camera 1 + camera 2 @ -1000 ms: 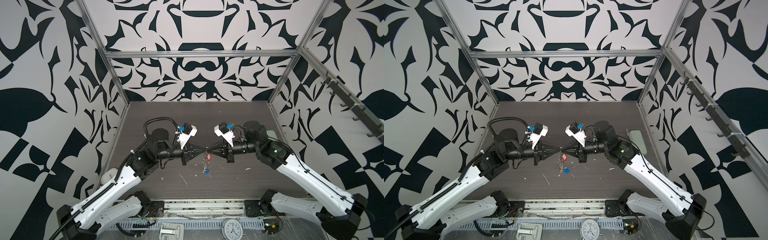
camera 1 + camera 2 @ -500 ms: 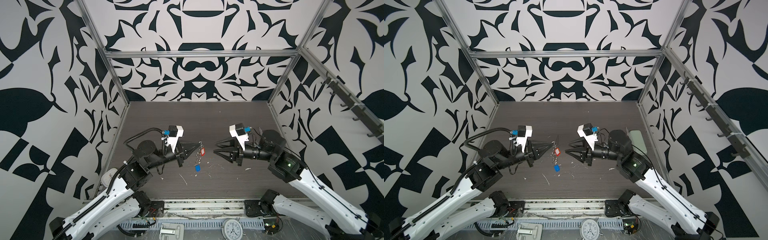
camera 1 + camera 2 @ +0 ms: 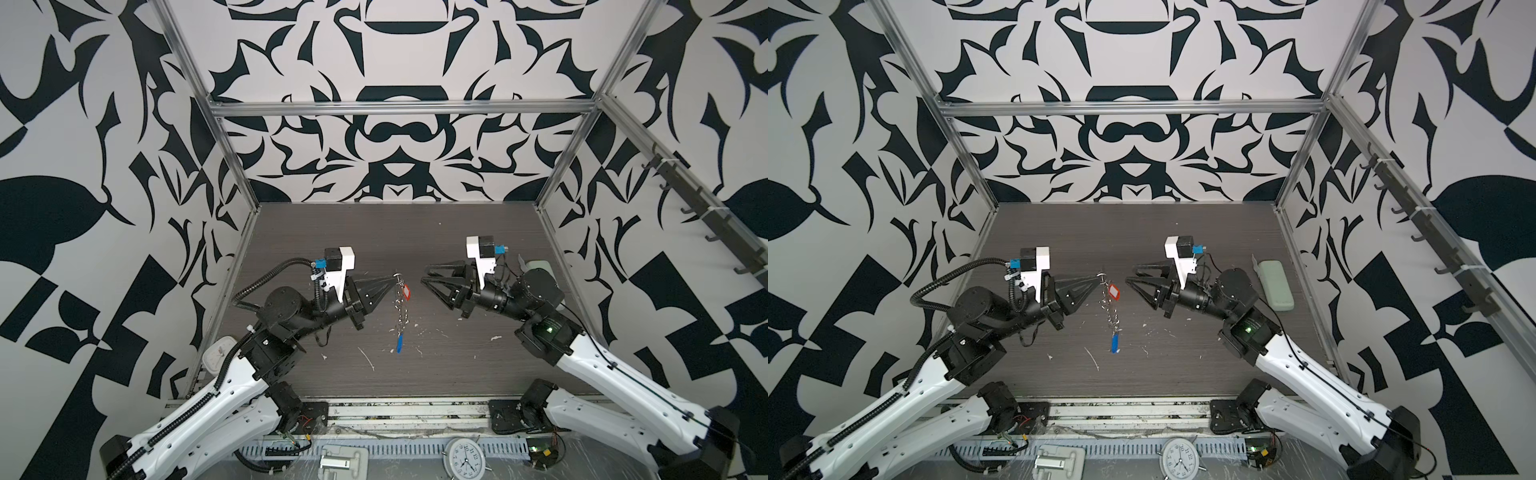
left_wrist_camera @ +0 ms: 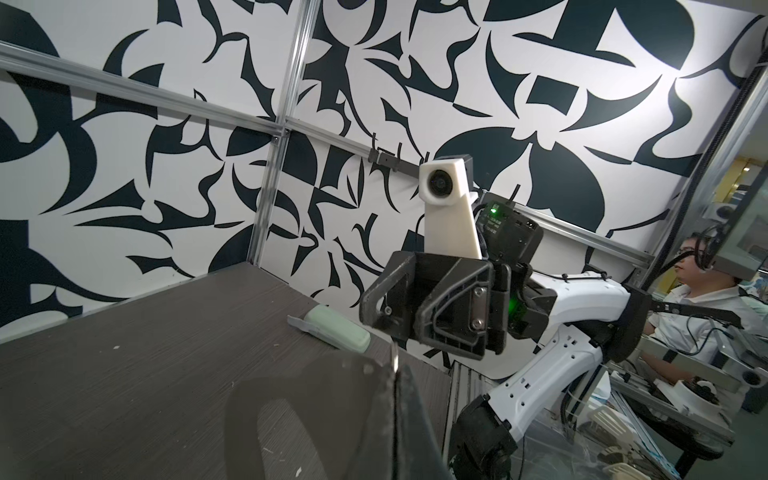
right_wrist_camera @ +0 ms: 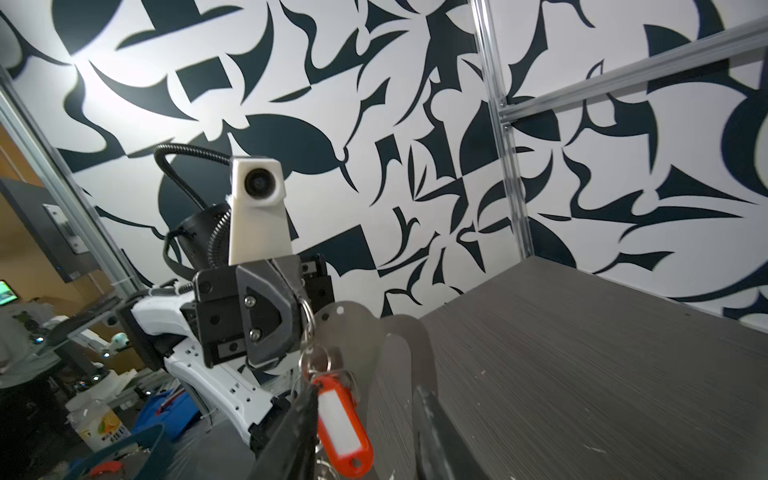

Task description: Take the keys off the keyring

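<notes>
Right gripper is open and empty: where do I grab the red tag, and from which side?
Probably the red tag mid-body, pinched across its long edges, coming straight in from the side of the right gripper. Its broad face is mostly turned that way, and it hangs free from the keyring pinched in the left gripper.

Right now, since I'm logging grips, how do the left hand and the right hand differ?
The left hand is shut, pinching the top ring of the keyring; the right hand is open and empty. The keyring, with its red tag and blue tag, hangs from the left hand; the right hand stands apart from it. Both have black tapering fingers, point at each other and hover above the table.
</notes>
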